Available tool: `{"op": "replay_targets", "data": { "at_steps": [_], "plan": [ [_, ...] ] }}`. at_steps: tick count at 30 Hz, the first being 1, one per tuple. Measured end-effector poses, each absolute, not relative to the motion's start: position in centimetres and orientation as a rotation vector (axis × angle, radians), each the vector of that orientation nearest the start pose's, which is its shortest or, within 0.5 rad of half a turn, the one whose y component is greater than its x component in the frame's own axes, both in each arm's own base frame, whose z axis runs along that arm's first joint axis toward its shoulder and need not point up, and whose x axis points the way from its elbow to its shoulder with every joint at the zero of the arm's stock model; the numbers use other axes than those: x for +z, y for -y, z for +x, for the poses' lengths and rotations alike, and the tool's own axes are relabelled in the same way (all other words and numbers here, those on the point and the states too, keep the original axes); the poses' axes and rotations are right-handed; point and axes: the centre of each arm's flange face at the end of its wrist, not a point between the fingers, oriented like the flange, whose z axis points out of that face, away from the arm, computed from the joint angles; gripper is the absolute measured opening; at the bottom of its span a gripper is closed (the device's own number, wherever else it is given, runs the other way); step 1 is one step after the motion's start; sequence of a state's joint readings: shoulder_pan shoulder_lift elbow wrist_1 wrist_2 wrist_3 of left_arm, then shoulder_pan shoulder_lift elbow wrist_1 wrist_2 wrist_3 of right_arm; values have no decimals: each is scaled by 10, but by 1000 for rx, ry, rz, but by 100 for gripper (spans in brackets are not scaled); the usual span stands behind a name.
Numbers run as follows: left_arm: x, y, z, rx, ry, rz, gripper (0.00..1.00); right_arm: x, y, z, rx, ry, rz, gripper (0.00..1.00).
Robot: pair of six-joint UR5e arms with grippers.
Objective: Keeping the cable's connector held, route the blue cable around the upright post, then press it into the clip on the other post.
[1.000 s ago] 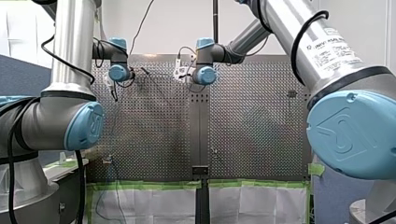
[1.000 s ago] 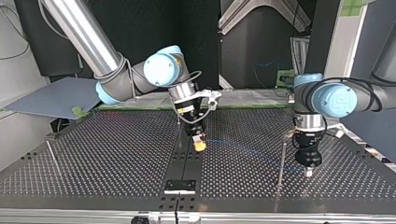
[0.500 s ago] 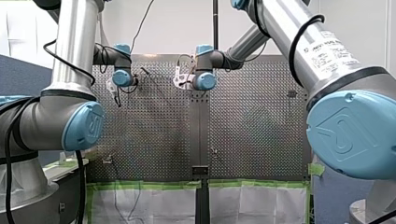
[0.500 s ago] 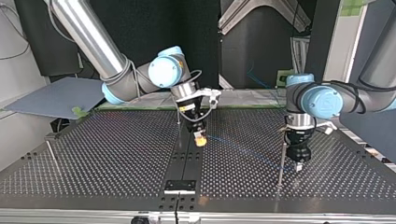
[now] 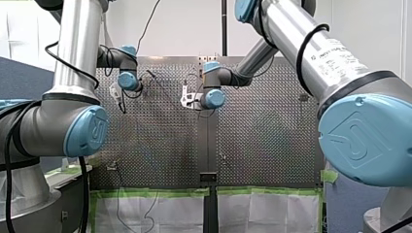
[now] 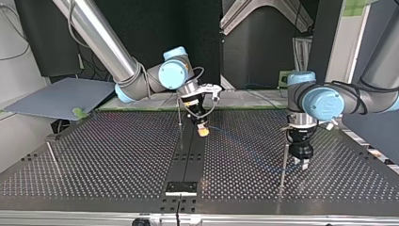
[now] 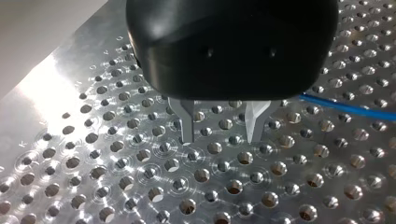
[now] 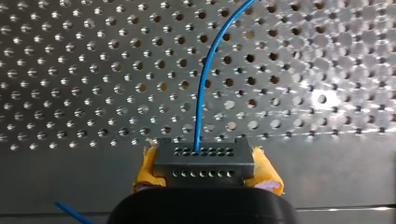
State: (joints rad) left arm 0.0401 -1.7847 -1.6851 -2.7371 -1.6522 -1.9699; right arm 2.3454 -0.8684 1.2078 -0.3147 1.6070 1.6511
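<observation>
Farther back now, my right gripper [image 6: 202, 131] grips the connector [image 8: 204, 161]; the blue cable [image 7: 345, 106] runs beside my open, empty left gripper [image 7: 218, 139].

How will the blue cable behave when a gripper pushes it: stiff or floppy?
Probably floppy yet slightly springy: the thin blue cable leaves the connector in a smooth curve, without kinks. Likely light: it looks very thin beside the connector.

We count: arms [image 6: 96, 35] [image 6: 379, 52], two; end effectors [image 6: 301, 163] [image 6: 202, 130], two; posts [image 6: 179, 113] [image 6: 283, 165] [image 6: 52, 155], four; cable [image 8: 201, 88], one; connector [image 8: 204, 161], one; tabletop [image 6: 117, 155], one.
</observation>
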Motion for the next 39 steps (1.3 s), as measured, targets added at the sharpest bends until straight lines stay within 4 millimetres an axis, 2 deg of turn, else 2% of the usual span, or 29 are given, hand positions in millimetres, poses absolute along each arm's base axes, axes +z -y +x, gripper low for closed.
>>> {"op": "replay_targets", "data": {
  "at_steps": [3,4,5,6,8,9,10,17,23,32,39],
  "plan": [
    [359,103,572,-236,-1453,-392,59,248,439,611,1754,860,1751,0],
    [359,103,572,-239,-1455,-390,62,247,439,611,1751,861,1754,0],
    [359,104,572,-244,-1458,-387,71,245,439,610,1749,863,1757,0],
    [358,104,572,-248,-1459,-385,71,242,438,610,1745,865,1762,0],
    [358,104,572,-252,-1463,-382,90,237,438,609,1738,868,1770,0],
    [358,105,572,-253,-1464,-381,90,234,437,608,1733,871,1774,0],
    [358,105,572,-254,-1465,-381,100,232,437,608,1728,874,1778,0],
    [353,102,572,-250,-1475,-399,100,203,435,600,1677,899,1820,0],
    [339,104,577,-261,-1502,-395,100,160,428,592,1599,925,1878,0],
    [336,104,579,-280,-1506,-397,100,109,417,586,1510,935,1934,0],
    [335,103,579,-281,-1506,-399,100,61,410,578,1429,964,1950,0]
  ]
}}
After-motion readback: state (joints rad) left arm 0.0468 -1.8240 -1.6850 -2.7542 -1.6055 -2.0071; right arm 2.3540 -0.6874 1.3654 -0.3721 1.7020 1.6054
